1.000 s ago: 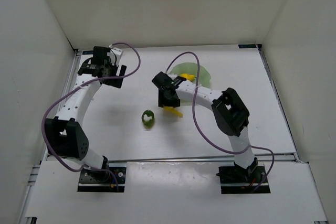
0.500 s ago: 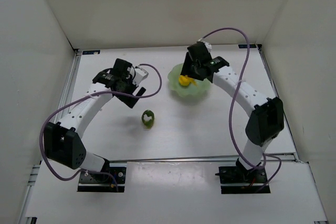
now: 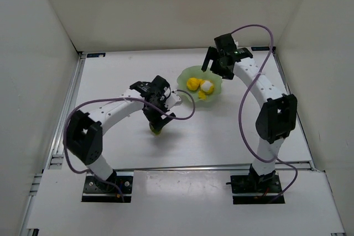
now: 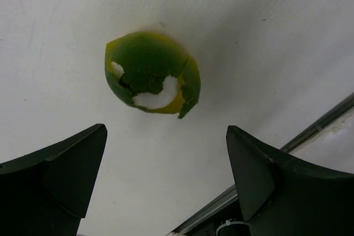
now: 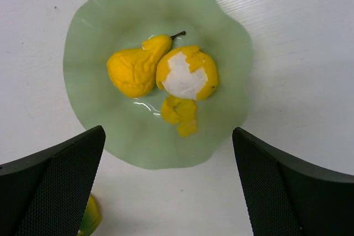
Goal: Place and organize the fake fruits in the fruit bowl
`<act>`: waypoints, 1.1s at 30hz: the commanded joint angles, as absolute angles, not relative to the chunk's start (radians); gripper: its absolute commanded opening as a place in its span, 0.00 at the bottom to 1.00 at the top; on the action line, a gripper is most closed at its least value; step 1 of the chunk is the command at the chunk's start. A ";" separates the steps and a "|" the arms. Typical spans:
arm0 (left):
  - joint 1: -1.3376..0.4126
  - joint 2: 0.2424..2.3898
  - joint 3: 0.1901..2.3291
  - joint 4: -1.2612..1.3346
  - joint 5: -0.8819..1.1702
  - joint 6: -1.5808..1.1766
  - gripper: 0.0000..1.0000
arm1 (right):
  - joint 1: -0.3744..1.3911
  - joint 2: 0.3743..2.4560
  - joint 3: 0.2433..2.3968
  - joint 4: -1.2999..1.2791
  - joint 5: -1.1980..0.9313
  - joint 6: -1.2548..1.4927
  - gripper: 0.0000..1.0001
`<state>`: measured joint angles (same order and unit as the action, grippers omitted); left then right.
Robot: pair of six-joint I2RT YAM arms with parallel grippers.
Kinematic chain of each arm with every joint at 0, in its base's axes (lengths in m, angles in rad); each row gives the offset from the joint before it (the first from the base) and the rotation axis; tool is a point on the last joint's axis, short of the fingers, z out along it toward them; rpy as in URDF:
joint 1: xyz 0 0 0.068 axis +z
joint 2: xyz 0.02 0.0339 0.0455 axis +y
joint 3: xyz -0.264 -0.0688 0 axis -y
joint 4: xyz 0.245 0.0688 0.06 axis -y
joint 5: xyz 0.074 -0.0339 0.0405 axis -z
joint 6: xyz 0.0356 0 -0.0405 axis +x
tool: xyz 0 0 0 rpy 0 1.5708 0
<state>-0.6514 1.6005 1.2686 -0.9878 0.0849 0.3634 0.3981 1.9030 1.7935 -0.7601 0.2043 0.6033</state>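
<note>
Spreading under everything, the white desk (image 3: pixel 232 131) carries the pale translucent green bowl with the wavy scalloped rim (image 5: pixel 110 4) at about 1 o'clock from its middle in the top view. The right end effector (image 5: pixel 167 134) hangs above the bowl's 1 o'clock edge, its fingers spread wide and holding nothing. The left end effector (image 4: pixel 166 131) is low over the desk at roughly 7 o'clock from the bowl, also wide apart and empty, with its fingers to either side of the dark green plastic fruit with the white patch (image 4: pixel 150 73) but not touching it.

Two fruits already lie in the bowl. Seen from the right wrist, the yellow plastic pear (image 5: pixel 133 70) sits at 9 o'clock of the bowl's centre. It touches the yellow-and-white round fruit (image 5: pixel 185 73) at 3 o'clock. A small yellow piece (image 5: pixel 180 114), probably that fruit's peel, lies at 6 o'clock.

I judge only the green fruit is left to move. Its round, peeling shell could squirt or roll out toward the desk's near rail if the fingers close off centre. Released from too high, it could knock the pear or bounce over the shallow rim. The two arms could also clash over the bowl unless the right one clears.
</note>
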 commanded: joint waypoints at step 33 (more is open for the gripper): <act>-0.653 1.801 1.728 -0.884 0.066 0.341 0.46 | 0.255 1.339 1.198 -0.703 0.288 0.669 1.00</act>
<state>-0.6315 1.8095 1.6196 -0.9504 0.0612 0.3389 0.2901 1.3983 1.2388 -0.7208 0.2699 0.6270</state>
